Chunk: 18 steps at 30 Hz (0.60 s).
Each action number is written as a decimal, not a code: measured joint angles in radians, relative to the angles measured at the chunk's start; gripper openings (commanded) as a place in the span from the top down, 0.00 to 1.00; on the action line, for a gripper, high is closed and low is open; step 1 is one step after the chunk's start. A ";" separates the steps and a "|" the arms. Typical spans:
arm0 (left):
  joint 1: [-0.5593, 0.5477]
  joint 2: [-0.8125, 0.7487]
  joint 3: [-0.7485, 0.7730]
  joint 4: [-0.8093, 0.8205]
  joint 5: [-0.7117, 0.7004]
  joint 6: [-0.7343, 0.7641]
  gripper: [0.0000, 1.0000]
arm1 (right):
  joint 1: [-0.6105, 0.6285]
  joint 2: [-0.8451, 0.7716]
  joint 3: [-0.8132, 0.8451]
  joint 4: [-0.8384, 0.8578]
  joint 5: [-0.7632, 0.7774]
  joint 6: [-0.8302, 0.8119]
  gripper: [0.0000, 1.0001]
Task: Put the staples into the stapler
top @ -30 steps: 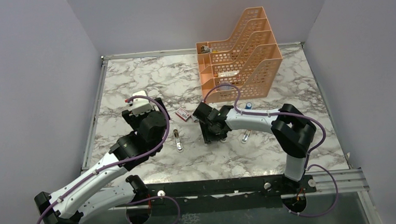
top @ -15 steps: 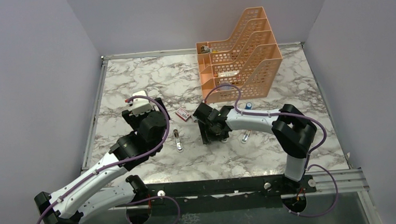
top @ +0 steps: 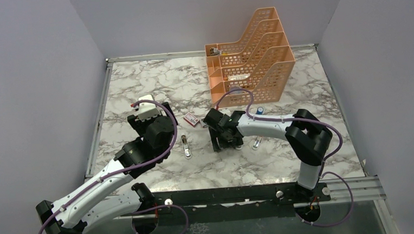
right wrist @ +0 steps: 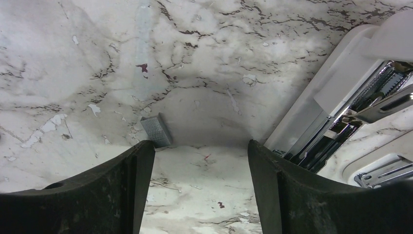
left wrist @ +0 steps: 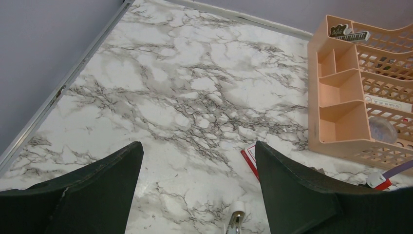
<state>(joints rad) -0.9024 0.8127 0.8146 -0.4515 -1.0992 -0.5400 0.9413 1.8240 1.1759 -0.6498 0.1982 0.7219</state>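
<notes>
A short grey staple strip [right wrist: 157, 130] lies on the marble, touching the tip of my right gripper's left finger. My right gripper [right wrist: 199, 146] is open and empty, low over the table, and also shows in the top view [top: 221, 140]. An open white and metal stapler [right wrist: 336, 122] lies just right of it. The small flat red box [top: 191, 118] lies between the arms and also shows in the left wrist view [left wrist: 249, 157]. A silver and white stapler piece [top: 186, 147] lies near my left gripper [left wrist: 195, 148], which is open, empty and held above the table.
An orange mesh desk organizer [top: 247, 57] stands at the back right. A small blue cylinder [top: 260, 110] and another silver piece [top: 257, 142] lie beside the right arm. The walls close in on three sides.
My right gripper has shifted slightly to the right and toward the near edge. The left arm has not moved.
</notes>
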 measured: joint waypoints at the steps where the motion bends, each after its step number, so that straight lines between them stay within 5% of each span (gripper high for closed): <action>1: 0.000 0.000 0.000 0.000 0.000 0.000 0.14 | 0.000 -0.001 0.000 -0.002 0.000 0.002 0.24; 18: 0.000 0.005 0.000 0.000 0.000 0.000 0.14 | 0.000 -0.033 0.010 0.039 -0.011 -0.089 0.35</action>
<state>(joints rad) -0.9024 0.8181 0.8146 -0.4515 -1.0988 -0.5396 0.9413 1.7908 1.1858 -0.6106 0.1875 0.6331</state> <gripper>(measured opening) 0.854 0.686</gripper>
